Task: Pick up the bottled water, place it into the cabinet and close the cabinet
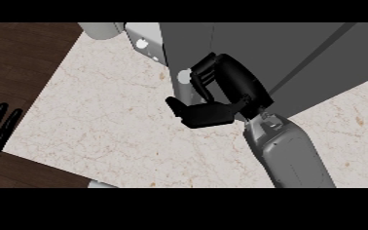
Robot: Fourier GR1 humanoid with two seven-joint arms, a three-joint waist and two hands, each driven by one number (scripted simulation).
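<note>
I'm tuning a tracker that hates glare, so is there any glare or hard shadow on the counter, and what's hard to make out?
Head view: the counter is evenly lit, with no glare and no hard shadow under the right hand; head view, the bottled water is a pale patch, mostly hidden by that hand's curled fingers, faint against the grey cabinet.

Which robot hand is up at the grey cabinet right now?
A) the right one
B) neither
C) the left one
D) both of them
A: the right robot hand is at the front of the grey cabinet, its fingers curled round what looks like a pale bottle. The left robot hand rests open at the view's left edge, well apart from the cabinet.
</note>
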